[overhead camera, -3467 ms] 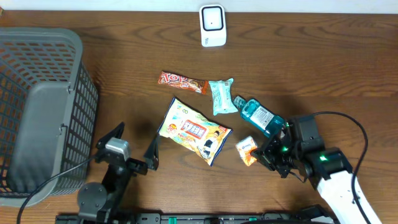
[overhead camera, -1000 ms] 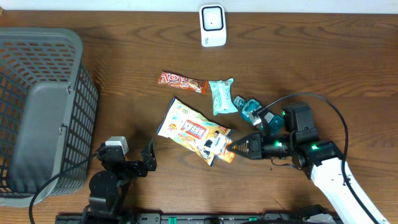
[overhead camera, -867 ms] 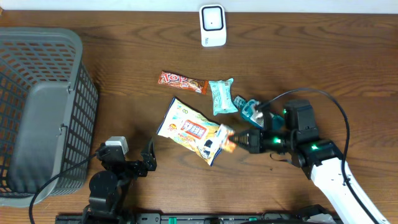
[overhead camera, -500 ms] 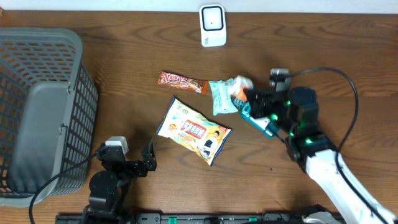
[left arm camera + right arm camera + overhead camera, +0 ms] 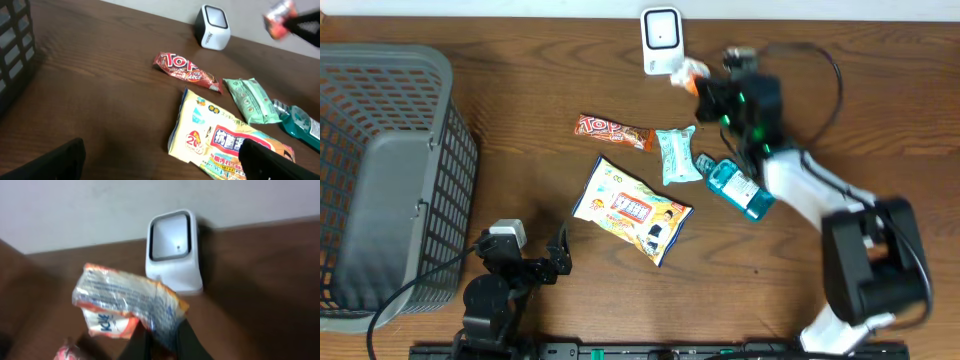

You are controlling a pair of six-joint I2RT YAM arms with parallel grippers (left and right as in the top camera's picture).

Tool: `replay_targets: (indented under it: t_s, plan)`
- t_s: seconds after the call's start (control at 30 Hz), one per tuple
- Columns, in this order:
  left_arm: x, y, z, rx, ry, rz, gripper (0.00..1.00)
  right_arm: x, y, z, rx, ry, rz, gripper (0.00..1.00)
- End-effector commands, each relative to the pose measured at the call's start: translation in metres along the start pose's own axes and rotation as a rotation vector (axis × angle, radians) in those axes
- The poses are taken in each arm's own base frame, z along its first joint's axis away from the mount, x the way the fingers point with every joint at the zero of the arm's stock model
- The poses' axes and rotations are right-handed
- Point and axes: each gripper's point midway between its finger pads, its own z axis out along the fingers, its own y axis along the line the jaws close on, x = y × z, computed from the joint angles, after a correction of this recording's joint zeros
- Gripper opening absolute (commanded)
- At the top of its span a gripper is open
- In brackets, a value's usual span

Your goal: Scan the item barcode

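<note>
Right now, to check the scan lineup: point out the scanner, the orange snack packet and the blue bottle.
scanner (image 5: 170,237), right wrist view, on its scan window.
orange snack packet (image 5: 122,302), right wrist view, on its crinkled middle.
blue bottle (image 5: 740,188), overhead view, on its label.

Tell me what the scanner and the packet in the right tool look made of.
The scanner: seemingly smooth white moulded plastic, matte shell around a dark-rimmed window. The packet, pinched in the right tool: probably thin plastic film, glossy, with crinkles and light glints.
</note>
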Motion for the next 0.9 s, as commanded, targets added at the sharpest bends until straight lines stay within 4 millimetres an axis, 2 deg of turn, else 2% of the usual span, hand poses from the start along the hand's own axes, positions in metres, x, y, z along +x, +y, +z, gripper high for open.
replay_targets:
  t_s: [0.0, 0.07, 0.2, 0.37, 0.5, 0.67, 0.87]
  plan:
    - [0.011, 0.005, 0.002, -0.023, 0.032, -0.012, 0.98, -0.046, 0.011, 0.033, 0.075, -0.082, -0.098, 0.01]
    - [0.011, 0.005, 0.002, -0.023, 0.031, -0.012, 0.98, -0.058, 0.004, 0.047, 0.154, -0.109, -0.109, 0.01]
    - [0.011, 0.005, 0.002, -0.023, 0.031, -0.012, 0.98, -0.067, 0.013, 0.075, 0.203, -0.124, -0.205, 0.01]
    - [0.011, 0.005, 0.002, -0.023, 0.031, -0.012, 0.98, -0.061, 0.009, 0.101, 0.339, -0.156, -0.280, 0.01]
    - [0.011, 0.005, 0.002, -0.023, 0.032, -0.012, 0.98, -0.045, -0.003, 0.120, 0.399, -0.145, -0.290, 0.01]
    - [0.011, 0.005, 0.002, -0.023, 0.031, -0.012, 0.98, -0.024, -0.013, 0.133, 0.409, -0.110, -0.293, 0.01]
    - [0.011, 0.005, 0.002, -0.023, 0.031, -0.012, 0.98, -0.020, -0.023, 0.133, 0.422, -0.102, -0.262, 0.01]
